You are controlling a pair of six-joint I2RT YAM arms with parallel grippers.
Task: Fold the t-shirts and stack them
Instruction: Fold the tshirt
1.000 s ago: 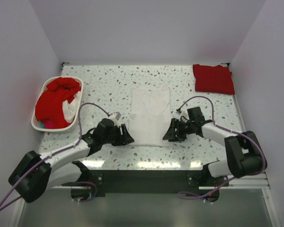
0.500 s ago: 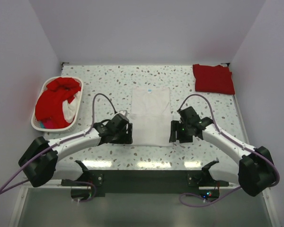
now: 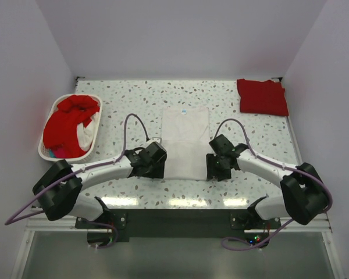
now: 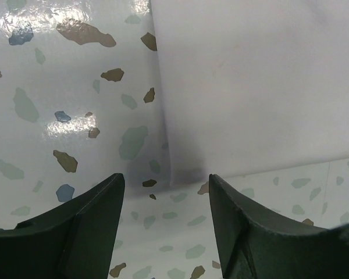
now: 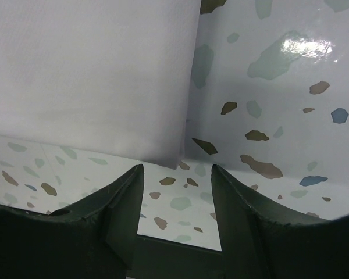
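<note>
Off to my left, the basket (image 3: 49, 154) sits against the side wall, heaped with red shirts (image 3: 67, 125) and some white cloth. In the far right corner lies a folded red shirt (image 3: 262, 97). Both are well apart from my grippers. The white shirt (image 3: 186, 139) lies flat in the middle of the table (image 3: 128, 99), and bare speckled top shows on both sides of it and beyond its far end, up to the back wall (image 3: 180, 40). The table's near edge runs close behind my wrists.

The white shirt is folded into a compact rectangle. Its long axis runs straight away from me, with the small blue label (image 3: 186, 109) at the far end and the hem at the near end.

My left gripper (image 4: 166, 186) hangs over the shirt's near left corner with its jaws wide apart, holding nothing; the corner lies in the gap. My right gripper (image 5: 177, 171) stands the same way over the near right corner, jaws apart and empty.
</note>
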